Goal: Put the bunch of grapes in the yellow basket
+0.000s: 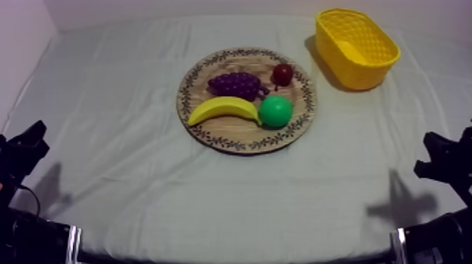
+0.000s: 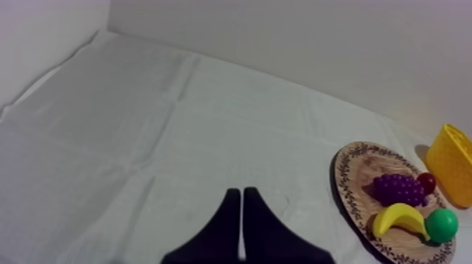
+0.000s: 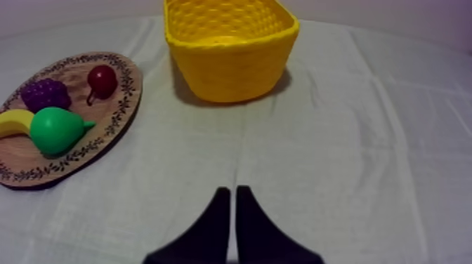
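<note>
A purple bunch of grapes (image 1: 236, 84) lies on the far half of the round wooden board (image 1: 211, 133), between a small red fruit (image 1: 282, 74) and a banana (image 1: 223, 109). The yellow basket (image 1: 356, 47) stands at the far right of the table, apart from the board. My left gripper (image 1: 28, 144) hovers at the left edge, its fingers together as a narrow wedge (image 2: 241, 203) over bare cloth. My right gripper (image 1: 439, 151) hovers at the right edge, fingers likewise together (image 3: 230, 200), pointing toward the basket (image 3: 228, 43). The grapes (image 2: 399, 188) (image 3: 43, 93) lie far from both.
A green pear (image 1: 275, 111) lies on the board beside the banana's tip. The grey-white cloth has creases running across it. A wall rises behind the table and at its left side.
</note>
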`<state>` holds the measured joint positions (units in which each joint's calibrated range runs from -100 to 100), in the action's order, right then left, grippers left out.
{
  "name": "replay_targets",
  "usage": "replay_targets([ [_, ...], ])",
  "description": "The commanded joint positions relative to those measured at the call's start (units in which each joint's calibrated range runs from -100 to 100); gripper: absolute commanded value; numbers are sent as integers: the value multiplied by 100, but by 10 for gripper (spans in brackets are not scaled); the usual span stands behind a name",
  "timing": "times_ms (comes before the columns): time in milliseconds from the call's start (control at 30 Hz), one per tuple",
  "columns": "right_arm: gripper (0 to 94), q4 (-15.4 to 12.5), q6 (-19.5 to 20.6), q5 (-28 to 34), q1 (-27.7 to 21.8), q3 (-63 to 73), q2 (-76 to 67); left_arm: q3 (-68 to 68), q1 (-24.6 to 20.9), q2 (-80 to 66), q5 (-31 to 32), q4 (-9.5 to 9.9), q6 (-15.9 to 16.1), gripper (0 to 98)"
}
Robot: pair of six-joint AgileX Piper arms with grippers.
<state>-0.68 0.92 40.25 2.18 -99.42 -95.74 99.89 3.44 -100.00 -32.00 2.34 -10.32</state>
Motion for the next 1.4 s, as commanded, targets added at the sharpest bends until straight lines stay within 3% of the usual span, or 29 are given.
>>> replay_targets([
  [0,3,-18,-1248,-146,27,-36,-2,0,-1,0,-1,-2,-1,1],
  [733,6,-17,-966,-179,146,-36,-2,0,-1,0,-1,-2,1,1],
  [1367,6,73,-721,-707,110,222,384,0,-1,0,-1,-2,-1,1],
])
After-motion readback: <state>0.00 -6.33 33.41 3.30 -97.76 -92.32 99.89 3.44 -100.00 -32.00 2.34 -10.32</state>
